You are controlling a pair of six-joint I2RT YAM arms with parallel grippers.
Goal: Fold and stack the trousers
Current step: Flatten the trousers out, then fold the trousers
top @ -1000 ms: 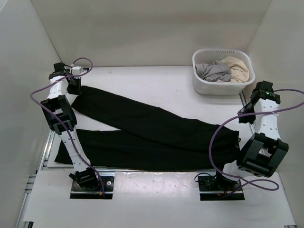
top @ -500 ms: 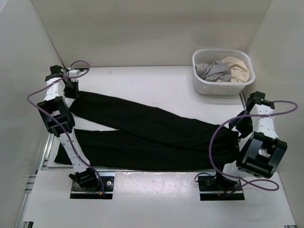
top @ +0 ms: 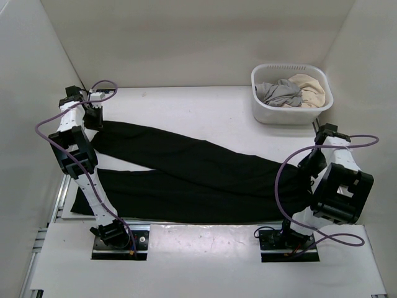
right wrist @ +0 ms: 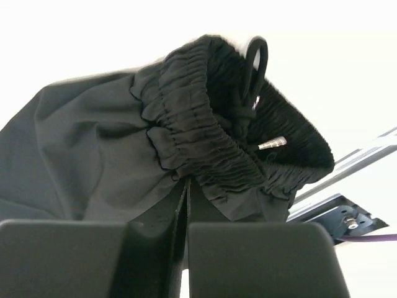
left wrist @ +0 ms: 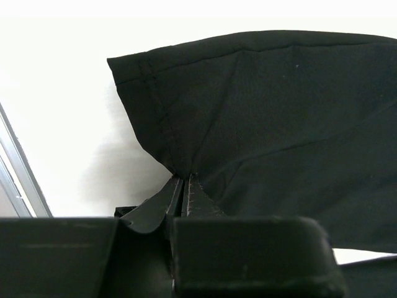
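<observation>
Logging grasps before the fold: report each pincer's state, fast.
Left pincer: shut on the trousers, at a leg hem.
Right pincer: shut but empty, just over the trousers, at the waistband.

Left arm stretched to far-left corner, elbow raised, left claw point(top: 93, 116) tipped down, jaws pinched tight on the trousers point(top: 198, 167) at a hem. Right arm folded close at right edge, right claw point(top: 308, 162) low, jaws shut but empty just over the waistband.

White plastic basket point(top: 291, 115) far rt on white table point(top: 198, 108), grey garment point(top: 280, 93) & beige garment point(top: 310, 89) inside
</observation>
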